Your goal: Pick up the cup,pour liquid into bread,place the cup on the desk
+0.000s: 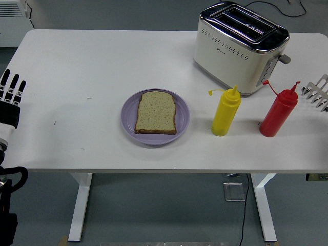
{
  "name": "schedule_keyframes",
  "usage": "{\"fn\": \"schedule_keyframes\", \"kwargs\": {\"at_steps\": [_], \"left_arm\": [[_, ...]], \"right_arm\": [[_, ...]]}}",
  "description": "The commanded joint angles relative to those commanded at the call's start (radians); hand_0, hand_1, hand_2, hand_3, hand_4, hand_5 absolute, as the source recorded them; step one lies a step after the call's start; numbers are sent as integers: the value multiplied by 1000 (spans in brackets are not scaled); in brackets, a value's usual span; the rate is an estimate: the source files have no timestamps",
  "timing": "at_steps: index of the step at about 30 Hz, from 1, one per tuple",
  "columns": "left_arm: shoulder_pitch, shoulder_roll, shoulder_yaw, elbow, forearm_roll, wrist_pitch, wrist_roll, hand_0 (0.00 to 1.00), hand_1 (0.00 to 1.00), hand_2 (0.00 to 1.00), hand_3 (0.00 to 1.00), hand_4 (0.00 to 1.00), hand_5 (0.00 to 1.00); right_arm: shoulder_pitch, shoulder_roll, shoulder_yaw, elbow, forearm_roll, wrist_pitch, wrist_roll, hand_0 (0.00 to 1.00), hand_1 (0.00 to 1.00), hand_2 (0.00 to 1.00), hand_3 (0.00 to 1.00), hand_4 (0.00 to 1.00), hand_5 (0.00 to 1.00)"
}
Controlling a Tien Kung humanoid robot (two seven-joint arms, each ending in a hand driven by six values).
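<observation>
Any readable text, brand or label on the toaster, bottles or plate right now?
Toaster: a small dark mark on its cream side, too small and blurred to read.
Yellow squeeze bottle: no label visible.
Red squeeze bottle: no label visible.
Purple plate and bread: no text.

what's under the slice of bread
The bread lies flat on a purple plate, whose rim shows all around it. The plate's middle is covered by the slice, so nothing there can be seen.
</observation>
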Motion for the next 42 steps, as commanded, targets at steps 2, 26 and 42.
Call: {"fn": "schedule_keyframes", "kwargs": {"at_steps": [2,26,42], "left_arm": [[-1,0,-1,0,0,0,0,788,738,736,695,545,998],[-4,-1,-7,0,-5,4,-1,788,738,736,695,544,998],[-5,-1,-6,1,-7,8,-1,788,737,736,694,545,998]], "right_arm": [[1,0,0,0,-3,1,0,803,752,800,851,705,562],[4,1,-7,-8,-16,7,-8,802,752,802,858,726,536],[5,1,-9,-11,-25,1,-8,825,782,805,854,733,528]]}}
